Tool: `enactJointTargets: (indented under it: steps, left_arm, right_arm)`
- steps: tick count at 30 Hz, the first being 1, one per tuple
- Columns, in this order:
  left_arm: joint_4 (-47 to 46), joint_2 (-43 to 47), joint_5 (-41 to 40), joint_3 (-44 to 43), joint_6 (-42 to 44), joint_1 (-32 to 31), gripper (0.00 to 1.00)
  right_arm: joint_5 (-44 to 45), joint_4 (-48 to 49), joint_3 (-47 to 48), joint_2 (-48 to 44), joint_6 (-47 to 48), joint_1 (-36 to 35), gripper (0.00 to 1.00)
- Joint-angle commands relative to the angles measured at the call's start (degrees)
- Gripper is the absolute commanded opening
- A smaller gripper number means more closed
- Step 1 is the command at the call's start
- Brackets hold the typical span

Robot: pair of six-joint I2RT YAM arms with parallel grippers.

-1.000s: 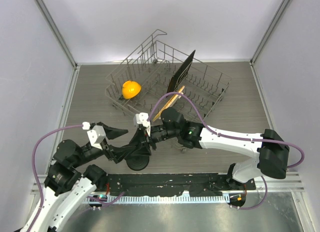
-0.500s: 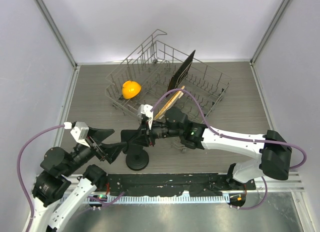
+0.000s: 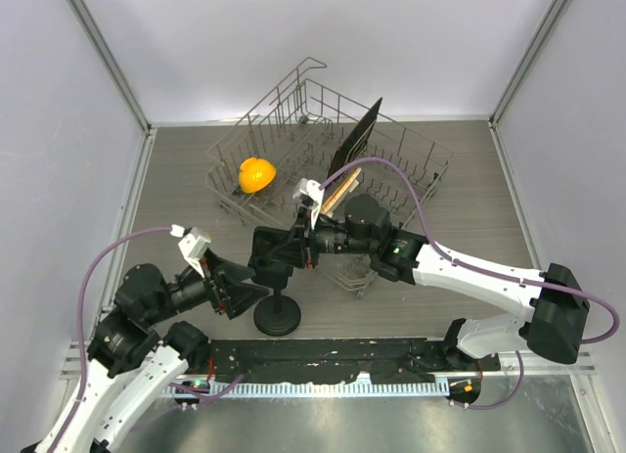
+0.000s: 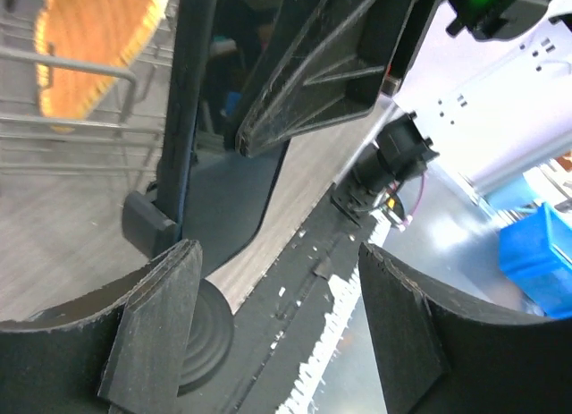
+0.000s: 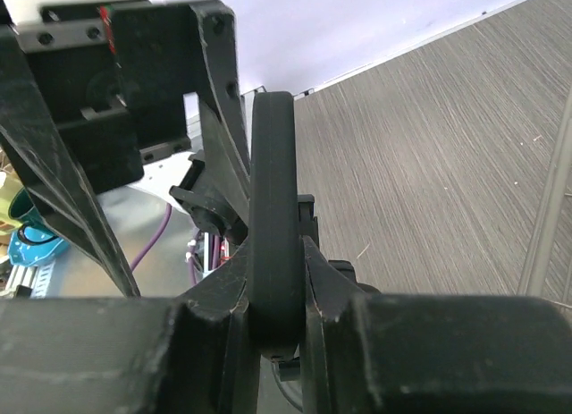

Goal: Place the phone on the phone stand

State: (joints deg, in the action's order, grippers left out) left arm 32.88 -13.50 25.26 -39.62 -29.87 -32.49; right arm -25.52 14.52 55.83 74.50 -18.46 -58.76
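Note:
My right gripper (image 3: pixel 277 255) is shut on the phone (image 3: pixel 264 260), a flat black slab held on edge just above the phone stand (image 3: pixel 277 319), whose round disc base sits on the table. In the right wrist view the phone (image 5: pixel 273 199) stands edge-on, clamped between my fingers (image 5: pixel 326 280). My left gripper (image 3: pixel 254 294) is open and empty, just left of the stand's stem. In the left wrist view its jaws (image 4: pixel 277 333) stand wide apart, with the disc base (image 4: pixel 204 335) between them and the phone (image 4: pixel 223 181) above.
A grey wire dish rack (image 3: pixel 411 169) stands at the back, holding an orange object (image 3: pixel 256 172), an upright black board (image 3: pixel 354 140) and a wooden piece (image 3: pixel 331 201). A black strip (image 3: pixel 372 360) runs along the near edge. Walls close in on both sides.
My right gripper has moved toward the rack and up with the phone, now over the stand. My left gripper is still beside the stand's stem and stays open.

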Motion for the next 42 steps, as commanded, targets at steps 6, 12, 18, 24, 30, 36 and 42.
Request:
enactJointTargets:
  steps: [6,12,18,24,30,36,42]
  left_arm:
    - [-6.08,-4.61,9.46,1.47,-1.86,0.06,0.71]
    - [-5.81,-1.55,7.96,-0.9,-1.07,0.15,0.69]
    - [-0.91,-0.56,-0.44,-3.45,-0.98,0.15,0.67]
    - [-2.45,-3.12,-1.54,-1.96,-1.51,0.15,0.67]
    - [-9.68,-4.43,8.48,0.42,-3.18,0.15,0.46]
    - [-12.49,-4.61,12.53,1.03,-2.74,0.15,0.21]
    - [-6.7,-1.63,2.63,-0.99,0.68,0.15,0.0]
  right_arm:
    - [-6.64,9.38,6.74,-4.36,-3.69,1.72,0.0]
    - [-8.49,6.84,8.32,-5.85,-2.55,2.25,0.0]
    - [-11.22,5.43,9.29,-7.0,-1.93,2.42,0.0]
    - [-11.31,5.07,9.73,-7.61,-1.84,2.51,0.01]
    - [-11.57,6.22,9.47,-7.88,-2.37,2.51,0.0]
    - [-11.92,7.88,8.94,-7.44,-2.9,2.51,0.0]
    - [-12.19,9.12,7.98,-6.65,-2.81,2.6,0.01]
